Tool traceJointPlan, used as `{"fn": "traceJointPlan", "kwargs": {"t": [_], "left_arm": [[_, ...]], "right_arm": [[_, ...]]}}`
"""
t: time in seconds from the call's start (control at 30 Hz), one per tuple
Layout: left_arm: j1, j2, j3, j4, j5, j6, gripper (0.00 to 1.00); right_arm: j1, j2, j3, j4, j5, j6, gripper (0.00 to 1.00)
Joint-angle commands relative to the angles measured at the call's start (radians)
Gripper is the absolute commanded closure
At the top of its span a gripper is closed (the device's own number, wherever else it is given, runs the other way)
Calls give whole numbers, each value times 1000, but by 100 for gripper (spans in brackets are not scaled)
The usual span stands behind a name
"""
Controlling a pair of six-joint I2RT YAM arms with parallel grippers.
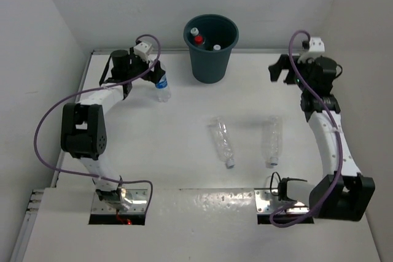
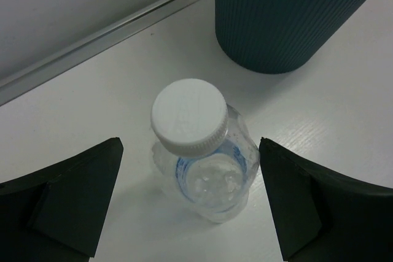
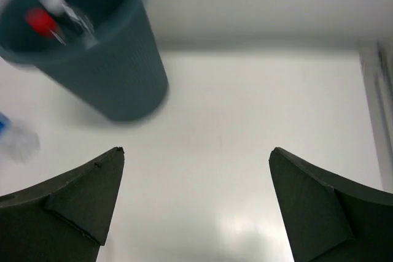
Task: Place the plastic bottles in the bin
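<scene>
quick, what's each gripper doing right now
Left gripper: open, fingers either side of the upright white-capped bottle, not touching it.
Right gripper: open, holding nothing.

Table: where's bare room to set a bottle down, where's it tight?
Free: the patch between the left arm and the two lying bottles; the patch between the bin and the open right gripper. Crowded: left of the bin, where the open left gripper straddles the upright bottle; narrow gap between the lying bottles.
</scene>
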Motion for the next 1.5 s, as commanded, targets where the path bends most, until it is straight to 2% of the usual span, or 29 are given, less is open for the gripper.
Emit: {"fn": "traceJointPlan", "kwargs": {"t": [0.0,0.03,0.1,0.23,0.27,0.37,0.43,0.5,0.67,0.77,0.87,1.13,1.27,1.37,1.4,1.47], "left_arm": [[-8,41,54,73,52,-34,0],[-19,51,67,73,52,-34,0],[-19,66,77,73,74,-34,4],[-28,89,107,85,95,-65,25],[-28,89,116,96,106,-74,36],[-28,57,167,96,115,-92,53],[-28,36,227,51,124,-117,58],[-28,16,372,8,112,-157,63],[-43,37,758,-97,77,-209,63],[-97,78,909,-97,52,-229,62],[-141,141,995,-97,32,-229,62],[-283,305,1057,-25,3,-206,61],[-316,415,1093,-25,-33,-156,58],[-335,469,1106,-39,-63,-143,46],[-335,485,1124,-48,-73,-131,27],[-344,505,1137,-57,-104,-131,7]], "right_arm": [[-85,-97,-157,-136,-32,-34,0],[-105,-162,-177,-169,-43,-48,0],[-175,-195,-237,-224,-69,-52,0],[-257,-290,-304,-294,-114,-66,0],[-286,-296,-315,-317,-130,-71,1],[-321,-319,-321,-344,-147,-77,1],[-336,-334,-336,-381,-155,-74,3],[-358,-359,-359,-439,-169,-71,3],[-361,-446,-446,-554,-151,-75,3],[-361,-486,-481,-579,-119,-89,3],[-363,-500,-490,-613,-100,-101,3],[-361,-543,-462,-720,-65,-216,4],[-363,-618,-459,-768,-124,-307,4],[-363,-643,-451,-817,-158,-336,4],[-361,-643,-444,-829,-169,-354,4],[-363,-641,-436,-854,-178,-364,4]]}}
